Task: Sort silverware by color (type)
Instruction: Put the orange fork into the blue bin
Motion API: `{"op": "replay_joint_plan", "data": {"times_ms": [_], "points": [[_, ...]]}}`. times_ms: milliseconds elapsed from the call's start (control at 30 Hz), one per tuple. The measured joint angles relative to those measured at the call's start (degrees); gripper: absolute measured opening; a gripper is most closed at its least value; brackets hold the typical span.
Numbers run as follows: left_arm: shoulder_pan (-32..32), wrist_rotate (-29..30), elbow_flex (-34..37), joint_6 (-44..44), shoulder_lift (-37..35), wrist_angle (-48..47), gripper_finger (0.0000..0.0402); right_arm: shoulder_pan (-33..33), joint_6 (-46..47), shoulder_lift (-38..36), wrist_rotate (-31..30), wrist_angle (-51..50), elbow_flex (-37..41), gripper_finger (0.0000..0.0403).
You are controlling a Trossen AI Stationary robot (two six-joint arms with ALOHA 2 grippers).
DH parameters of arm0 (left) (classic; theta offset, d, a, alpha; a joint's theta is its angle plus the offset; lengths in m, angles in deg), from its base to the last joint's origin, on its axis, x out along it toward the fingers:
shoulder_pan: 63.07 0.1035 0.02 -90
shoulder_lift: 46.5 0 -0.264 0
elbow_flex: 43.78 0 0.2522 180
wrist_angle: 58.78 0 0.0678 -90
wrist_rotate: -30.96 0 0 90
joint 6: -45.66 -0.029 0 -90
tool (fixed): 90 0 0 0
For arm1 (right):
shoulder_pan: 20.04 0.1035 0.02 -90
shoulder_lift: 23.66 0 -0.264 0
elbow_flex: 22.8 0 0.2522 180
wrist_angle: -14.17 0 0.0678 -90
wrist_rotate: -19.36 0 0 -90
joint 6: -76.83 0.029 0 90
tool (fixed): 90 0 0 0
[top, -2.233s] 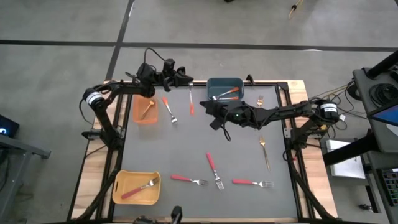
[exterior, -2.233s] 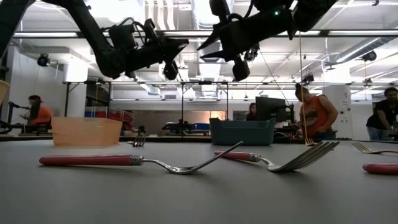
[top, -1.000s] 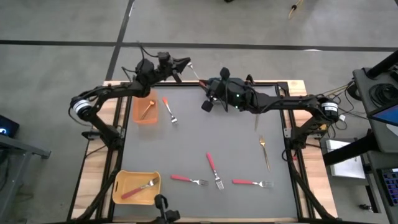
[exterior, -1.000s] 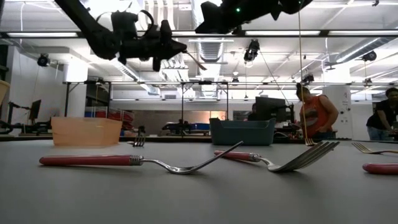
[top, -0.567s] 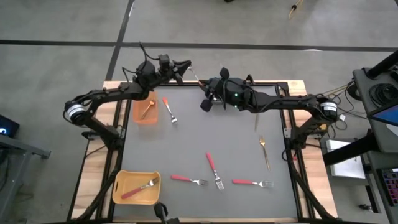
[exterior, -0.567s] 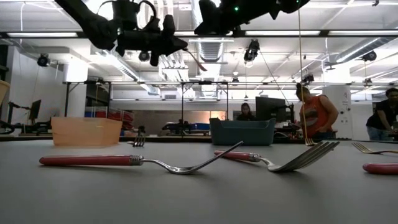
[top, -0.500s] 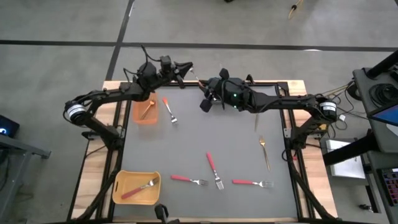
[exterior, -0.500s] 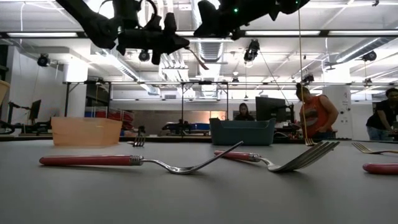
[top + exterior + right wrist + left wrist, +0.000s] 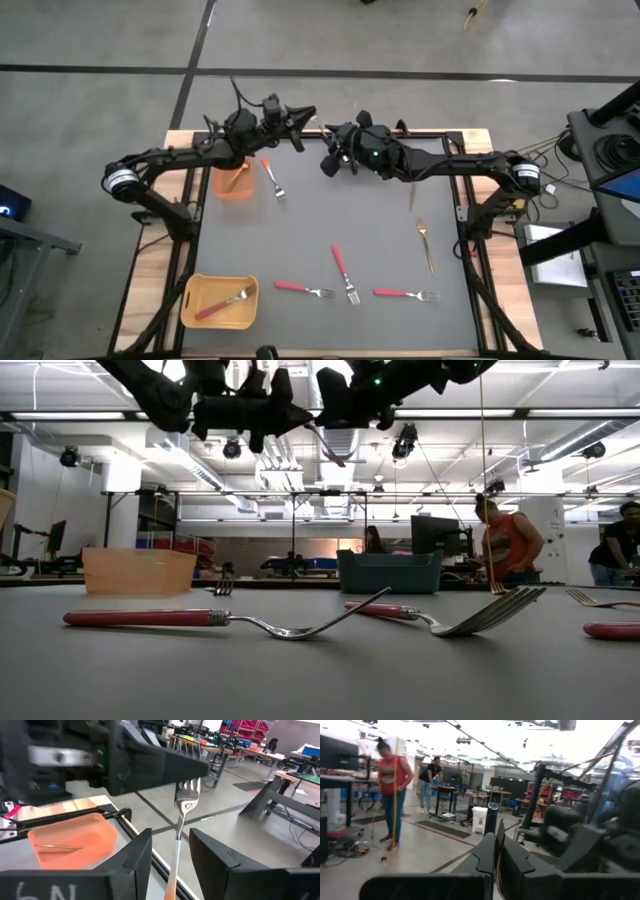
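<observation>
While both arms are raised above the far edge of the desk (image 9: 300,240), the left tool (image 9: 305,118) grips the tined end of an orange-handled fork (image 9: 181,822), its dark fingers (image 9: 165,767) clenched on the tines in the right wrist view. The right tool (image 9: 330,160) sits just beside it, fingers (image 9: 137,852) spread apart on either side of the fork's handle, released and not touching it. On the desk, a second orange-handled fork (image 9: 272,176) lies near the far left, beside the orange bin (image 9: 232,178), which contains a gold fork (image 9: 57,847). Three red-handled forks lie toward the near edge: one (image 9: 303,289) left of centre, one (image 9: 342,270) angled at centre, one (image 9: 406,294) to the right. Another red-handled fork (image 9: 228,300) lies inside the yellow bin (image 9: 196,290) at the near left corner. A gold fork (image 9: 425,243) lies at the right side. The blue-grey bin (image 9: 390,572) stands at the far edge, seen in the low view. People stand in the room beyond.
</observation>
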Motion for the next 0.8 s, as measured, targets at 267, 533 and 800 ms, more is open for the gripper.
{"op": "replay_joint_plan", "data": {"times_ms": [267, 533, 800], "points": [[-1.7, 1.6, 0.0, -1.4, 0.0, 0.5, 0.0, 0.0, 0.1, 0.3, -0.1, -0.9, 0.0, 0.0123], [-3.1, 1.4, 0.0, -1.3, 0.0, 1.1, 0.0, -0.3, -1.0, 0.3, -0.2, -1.4, 0.0, 0.012], [-3.1, 1.4, -0.1, -1.3, 0.0, 1.0, 0.0, -0.3, -3.3, 0.3, -0.6, -1.2, 0.0, 0.0059]]}}
